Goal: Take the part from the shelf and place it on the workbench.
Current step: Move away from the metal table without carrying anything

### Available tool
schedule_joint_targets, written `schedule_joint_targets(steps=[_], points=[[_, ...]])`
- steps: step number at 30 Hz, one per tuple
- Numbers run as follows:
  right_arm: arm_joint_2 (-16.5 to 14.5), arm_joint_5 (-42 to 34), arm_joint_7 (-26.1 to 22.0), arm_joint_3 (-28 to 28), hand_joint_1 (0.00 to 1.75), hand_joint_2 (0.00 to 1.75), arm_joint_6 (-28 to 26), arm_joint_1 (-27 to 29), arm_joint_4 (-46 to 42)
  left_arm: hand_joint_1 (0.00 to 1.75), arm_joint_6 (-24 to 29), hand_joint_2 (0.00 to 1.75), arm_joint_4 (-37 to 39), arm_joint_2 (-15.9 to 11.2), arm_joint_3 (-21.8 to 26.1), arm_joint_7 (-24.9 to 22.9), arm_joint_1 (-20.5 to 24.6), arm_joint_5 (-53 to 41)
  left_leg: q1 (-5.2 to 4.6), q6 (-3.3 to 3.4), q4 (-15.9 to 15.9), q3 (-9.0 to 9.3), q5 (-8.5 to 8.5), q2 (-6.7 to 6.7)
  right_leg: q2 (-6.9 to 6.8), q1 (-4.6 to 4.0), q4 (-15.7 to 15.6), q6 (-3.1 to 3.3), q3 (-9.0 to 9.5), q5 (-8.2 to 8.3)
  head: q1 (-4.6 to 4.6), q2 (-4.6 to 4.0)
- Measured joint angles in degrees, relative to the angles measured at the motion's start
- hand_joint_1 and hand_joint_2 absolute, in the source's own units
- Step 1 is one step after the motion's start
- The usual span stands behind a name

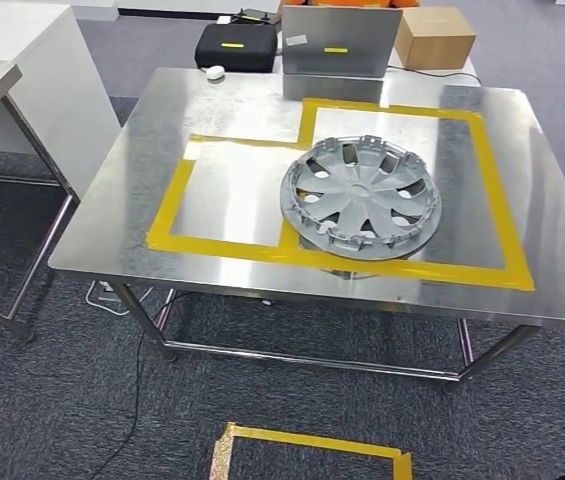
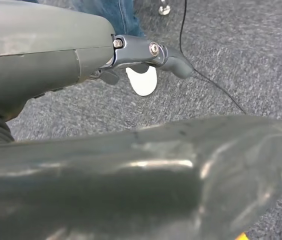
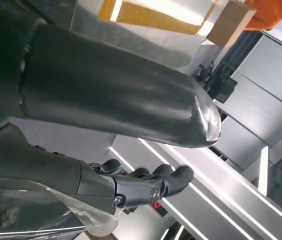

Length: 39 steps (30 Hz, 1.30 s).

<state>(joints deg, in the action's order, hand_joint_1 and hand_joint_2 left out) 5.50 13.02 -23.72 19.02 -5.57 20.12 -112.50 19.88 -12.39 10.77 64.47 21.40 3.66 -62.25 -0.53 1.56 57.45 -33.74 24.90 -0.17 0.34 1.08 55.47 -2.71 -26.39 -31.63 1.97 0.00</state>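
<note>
A yellow tape square (image 1: 313, 447) is lying on the near floor. The grey wheel cover (image 1: 360, 192) is sitting flat on the shiny workbench (image 1: 113, 200), inside the yellow tape (image 1: 169, 200). Both hands, left hand (image 2: 146, 52) and right hand (image 3: 146, 187), are holding nothing, fingers loosely stretched out. Farther back, a black bag (image 1: 237, 47) and brown box (image 1: 434, 38) are resting.

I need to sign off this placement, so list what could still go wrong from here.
1. The hubcap lies across the yellow tape line between the two marked boxes on the workbench, so it may count as misplaced.
2. It rests directly on the smooth workbench, so it could slide.
3. The black cable on the floor could snag a foot.
</note>
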Motion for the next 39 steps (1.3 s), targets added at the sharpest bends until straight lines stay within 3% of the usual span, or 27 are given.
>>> schedule_joint_targets(steps=[2,3,5,7,8,9,10,11,13,15,18,20,22,23,24,25,27,29,31,33,34,36,38,39], points=[[-0.22,0.51,-0.01,0.21,0.0,0.0,0.34,0.05,-0.21,0.0,0.07,0.0,0.0,-0.03,0.08,0.01,-0.02,0.0,0.05,-0.61,0.27,-0.24,-0.29,-0.04,0.02,0.02,0.1,0.74,-0.82,0.4,-0.04,0.0],[-0.32,0.72,-0.01,0.28,0.0,0.0,0.45,0.0,-0.29,0.0,0.07,0.0,0.0,-0.06,0.18,0.02,-0.06,-0.01,0.11,-0.92,0.8,-0.55,0.43,-0.04,-0.08,0.07,0.14,1.26,-1.17,0.68,-0.1,0.0],[-0.52,0.94,0.0,0.38,0.0,0.0,0.54,-0.04,-0.39,0.0,0.08,0.0,0.0,-0.1,0.39,0.02,-0.11,-0.01,0.25,-1.55,4.8,-1.78,4.72,-0.04,-0.35,0.18,0.06,2.15,-2.13,1.55,-0.3,0.0],[-0.64,1.1,0.01,0.4,0.0,0.0,0.59,-0.05,-0.44,0.0,0.08,0.0,0.0,-0.1,0.49,0.02,-0.1,-0.01,0.36,-2.01,12.0,-3.32,10.3,-0.04,-0.47,0.06,0.16,2.43,-3.08,2.46,-0.46,0.0],[-0.68,1.19,0.01,0.41,0.0,0.0,0.61,-0.07,-0.44,0.0,0.08,0.0,0.0,-0.09,0.5,0.02,-0.09,-0.03,0.39,-2.09,14.97,-3.63,11.78,-0.04,-0.52,-0.03,0.27,2.43,-3.54,2.92,-0.47,0.0],[-0.71,1.29,0.01,0.42,0.0,0.0,0.63,-0.12,-0.44,0.0,0.08,0.0,0.0,-0.09,0.51,0.02,-0.07,-0.04,0.39,-2.03,16.1,-3.15,11.87,-0.04,-0.55,-0.13,0.44,2.41,-4.03,3.35,-0.46,0.0],[-0.73,1.41,0.01,0.42,0.0,0.0,0.65,-0.18,-0.44,0.0,0.08,0.0,0.0,-0.09,0.51,0.02,-0.05,-0.05,0.37,-1.84,15.11,-1.73,10.87,-0.04,-0.57,-0.25,0.66,2.38,-4.54,3.74,-0.46,0.0],[-0.73,1.51,0.02,0.42,0.0,0.0,0.66,-0.26,-0.44,0.0,0.08,0.0,0.0,-0.09,0.51,0.02,-0.02,-0.07,0.31,-1.49,12.03,0.59,9.25,-0.04,-0.58,-0.38,0.88,2.35,-5.12,4.08,-0.46,0.0],[-0.73,1.66,0.04,0.42,0.0,0.0,0.64,-0.51,-0.43,0.0,0.08,0.0,0.0,-0.22,0.52,0.02,0.03,-0.1,0.05,-0.43,3.4,6.0,6.84,-0.05,-0.59,-0.6,1.19,2.16,-5.94,4.67,-0.44,0.0],[-0.73,1.8,0.08,0.41,0.0,0.0,0.61,-0.83,-0.42,0.0,0.08,0.0,0.0,-0.34,0.53,0.02,0.14,-0.2,-0.26,0.27,-1.51,8.55,6.44,-0.05,-0.65,-0.62,1.3,1.63,-6.43,5.36,-0.43,0.0],[-0.75,1.93,0.18,0.4,0.0,0.0,0.57,-0.98,-0.41,0.0,0.08,0.0,0.0,-0.26,0.53,0.01,0.22,-0.29,-0.34,0.8,-2.48,8.06,5.44,0.07,-0.64,-0.4,1.43,0.52,-7.0,5.71,-0.42,0.0],[-0.76,1.97,0.25,0.41,0.0,0.0,0.52,-0.87,-0.4,0.0,0.08,0.0,0.0,-0.22,0.54,-0.02,0.29,-0.38,-0.1,1.41,-2.91,7.09,4.15,0.28,-0.51,-0.33,4.1,-0.03,-8.36,2.43,-0.23,0.0],[-0.8,2.02,0.33,0.43,0.0,0.0,0.44,-0.78,-0.37,0.0,0.07,0.0,0.0,-0.29,0.55,-0.07,0.33,-0.51,-0.1,1.74,-2.78,5.53,3.01,0.44,-0.46,-0.25,10.98,-0.46,-10.68,-2.86,-0.01,0.0],[-0.84,2.09,0.36,0.44,0.0,0.0,0.39,-0.74,-0.33,0.0,0.07,0.0,0.0,-0.3,0.55,-0.1,0.3,-0.56,-0.12,1.74,-2.62,4.63,2.42,0.47,-0.46,-0.21,14.58,-0.66,-11.54,-4.47,0.03,0.0],[-0.87,2.19,0.38,0.44,0.0,0.0,0.34,-0.69,-0.29,0.0,0.05,0.0,0.0,-0.28,0.55,-0.12,0.28,-0.62,-0.13,1.68,-2.43,3.71,1.85,0.5,-0.46,-0.17,16.98,-0.84,-11.77,-4.88,0.04,0.0],[-0.89,2.31,0.39,0.44,0.0,0.0,0.3,-0.65,-0.26,0.0,0.04,0.0,0.0,-0.27,0.55,-0.13,0.26,-0.66,-0.1,1.57,-2.19,2.8,1.33,0.51,-0.46,-0.1,17.4,-0.98,-11.03,-4.05,0.04,0.0],[-0.91,2.52,0.4,0.44,0.0,0.0,0.26,-0.64,-0.25,0.0,0.02,0.0,0.0,-0.25,0.55,-0.14,0.26,-0.68,0.05,1.17,-1.5,1.14,0.52,0.51,-0.49,0.16,11.8,-1.22,-6.29,-0.77,0.05,0.0],[-0.91,2.62,0.39,0.44,0.0,0.0,0.24,-0.73,-0.26,0.0,-0.01,0.0,0.0,-0.27,0.55,-0.14,0.27,-0.68,-0.02,0.58,-0.47,-0.26,-0.04,0.46,-0.4,0.26,3.46,-1.18,-0.46,0.09,0.14,0.01],[-0.93,2.7,0.4,0.45,0.0,0.0,0.24,-0.67,-0.24,0.0,-0.03,0.0,0.0,-0.29,0.55,-0.14,0.27,-0.72,-0.16,-0.06,0.19,-0.95,-0.66,0.43,-0.32,0.09,-0.17,-0.45,1.38,-0.76,0.19,0.01],[-0.96,2.78,0.45,0.46,0.0,0.0,0.29,-0.51,-0.18,0.0,-0.04,0.0,0.0,-0.34,0.56,-0.14,0.2,-0.77,-0.04,-0.8,0.34,-1.18,-1.07,0.4,-0.46,0.02,-0.17,0.82,0.42,-0.35,0.12,0.0],[-0.98,2.82,0.48,0.46,0.0,0.0,0.33,-0.5,-0.15,0.0,-0.04,0.0,0.0,-0.38,0.56,-0.14,0.13,-0.79,0.05,-1.18,0.87,-1.44,-0.2,0.38,-0.55,0.03,-0.15,1.46,0.02,0.1,0.03,0.0],[-1.02,2.91,0.51,0.46,0.0,0.0,0.38,-0.5,-0.07,0.0,-0.05,0.0,0.0,-0.42,0.57,-0.14,0.01,-0.83,0.25,-1.86,5.15,-2.59,4.61,0.35,-0.74,0.12,-0.21,2.37,-1.12,1.25,-0.22,0.0],[-1.06,2.96,0.53,0.46,0.0,0.0,0.43,-0.44,0.05,0.0,-0.11,0.0,0.0,-0.4,0.57,-0.14,-0.02,-0.85,0.38,-2.29,12.61,-4.01,10.11,0.35,-0.77,0.01,-0.1,2.63,-2.51,2.41,-0.44,0.0],[-1.08,2.97,0.53,0.46,0.0,0.0,0.46,-0.44,0.14,0.0,-0.15,0.0,0.0,-0.39,0.57,-0.14,-0.01,-0.86,0.41,-2.36,15.44,-4.19,11.23,0.35,-0.77,-0.07,0.0,2.62,-3.16,3.0,-0.44,0.0]])
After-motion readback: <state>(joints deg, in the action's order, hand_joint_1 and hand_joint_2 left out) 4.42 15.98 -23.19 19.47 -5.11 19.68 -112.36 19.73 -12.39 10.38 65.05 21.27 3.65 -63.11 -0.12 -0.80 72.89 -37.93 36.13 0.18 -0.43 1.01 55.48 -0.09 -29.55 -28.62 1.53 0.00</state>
